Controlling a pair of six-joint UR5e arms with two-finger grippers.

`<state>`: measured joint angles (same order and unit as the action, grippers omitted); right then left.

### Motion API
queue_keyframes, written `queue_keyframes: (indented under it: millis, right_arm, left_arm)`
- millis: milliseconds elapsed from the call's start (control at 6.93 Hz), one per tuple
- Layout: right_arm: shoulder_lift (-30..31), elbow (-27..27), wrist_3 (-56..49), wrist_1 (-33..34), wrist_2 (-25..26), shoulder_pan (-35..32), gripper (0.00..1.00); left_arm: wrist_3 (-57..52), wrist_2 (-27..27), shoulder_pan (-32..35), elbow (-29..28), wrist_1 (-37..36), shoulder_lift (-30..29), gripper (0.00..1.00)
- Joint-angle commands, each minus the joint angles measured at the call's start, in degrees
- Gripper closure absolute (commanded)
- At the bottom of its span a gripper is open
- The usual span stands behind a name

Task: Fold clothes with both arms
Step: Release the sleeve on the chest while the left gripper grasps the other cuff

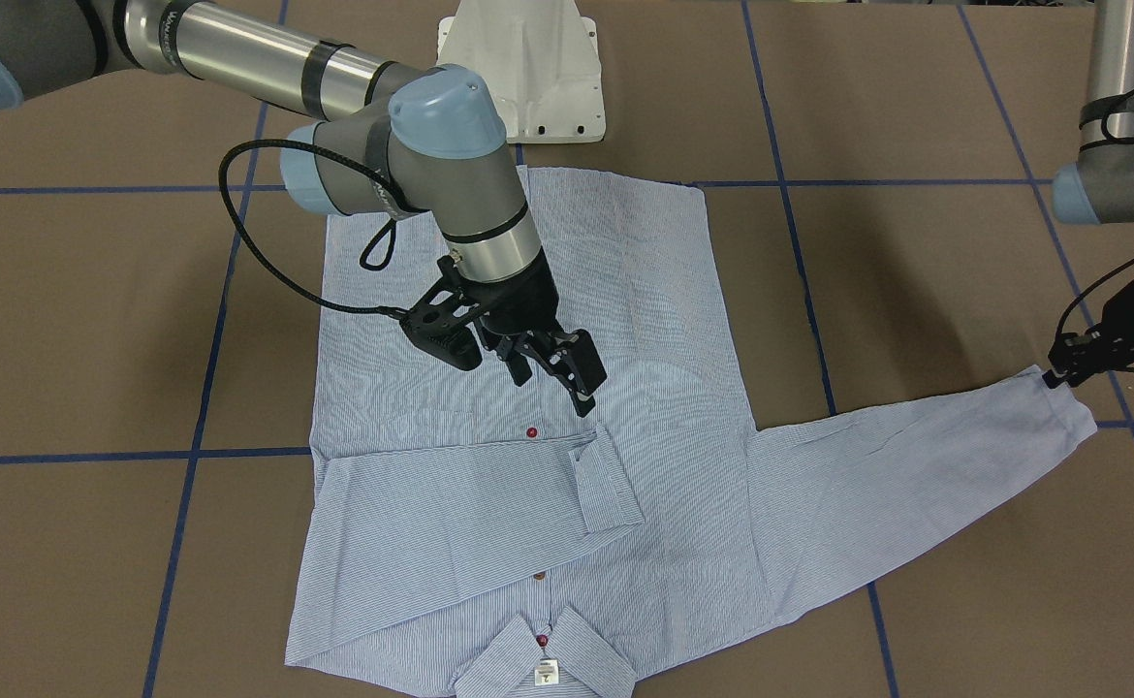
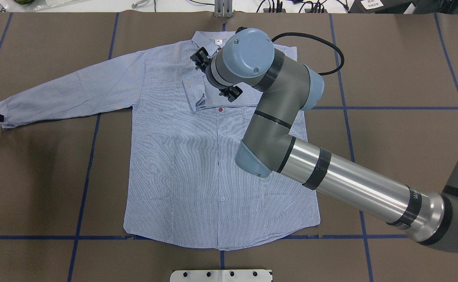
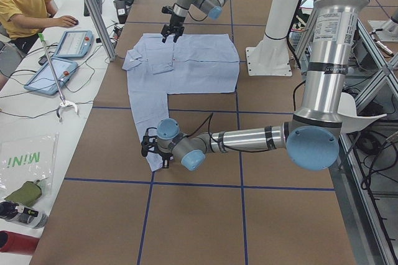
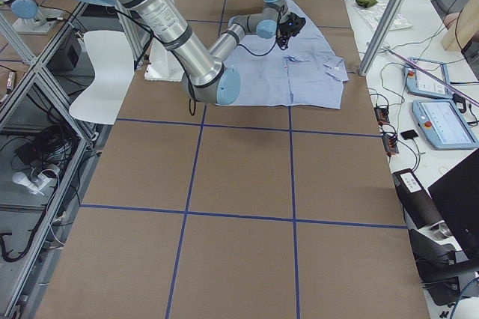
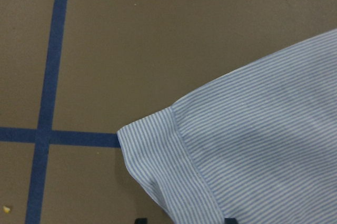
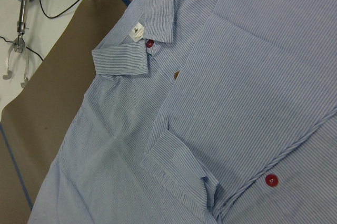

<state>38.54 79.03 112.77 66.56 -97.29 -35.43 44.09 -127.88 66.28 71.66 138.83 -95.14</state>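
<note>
The striped shirt [image 1: 645, 291] lies flat, front up, on the brown table, with its collar [image 1: 567, 659] toward the operators' side. One sleeve is folded across the chest, and its cuff [image 1: 611, 485] lies near the red button [image 1: 531, 431]. My right gripper [image 1: 552, 378] hangs open and empty just above the chest, by that cuff. The other sleeve [image 2: 68, 90] stretches out straight. My left gripper [image 1: 1061, 373] is low at its cuff [image 5: 158, 161]. Its jaws stand apart on either side of the cuff edge in the left wrist view.
The white pedestal base [image 1: 523, 68] stands at the shirt's hem side. Blue tape lines [image 1: 189, 456] cross the table. An operator in yellow [image 3: 25, 4] and tablets [image 3: 53, 75] sit at a side bench beyond the collar end.
</note>
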Motion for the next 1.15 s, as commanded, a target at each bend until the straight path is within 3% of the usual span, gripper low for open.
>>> queue_keyframes:
  millis: [0, 144, 289, 433, 577, 722, 1010]
  right_arm:
    - [0.13, 0.08, -0.01, -0.12, 0.00, 0.01, 0.00]
    - [0.31, 0.16, -0.09, -0.12, 0.00, 0.01, 0.00]
    - [0.75, 1.82, 0.08, 0.06, -0.26, -0.86, 0.00]
    - [5.01, 6.01, -0.01, -0.12, -3.05, -2.53, 0.00]
    - [9.84, 10.84, -0.09, -0.12, -6.65, -5.50, 0.00]
    - [15.29, 15.24, -1.05, -0.55, -10.68, -8.40, 0.00]
    - [22.33, 20.87, -9.90, -0.73, -12.82, -11.49, 0.00]
  left_arm:
    - [-0.06, 0.09, -0.01, -0.03, -0.05, 0.05, 1.00]
    - [-0.32, 0.09, 0.08, 0.75, -0.05, 0.31, 1.00]
    - [0.63, -1.74, -0.01, 5.98, -1.10, 0.14, 1.00]
    - [6.56, -3.93, -0.79, 9.17, -1.28, -1.87, 1.00]
    - [11.66, -4.04, -2.02, 9.81, -2.33, -7.54, 1.00]
    - [18.50, -3.87, -6.12, 9.90, -10.69, -17.34, 1.00]
    - [33.78, -1.16, -15.25, 11.83, -14.73, -28.03, 1.00]
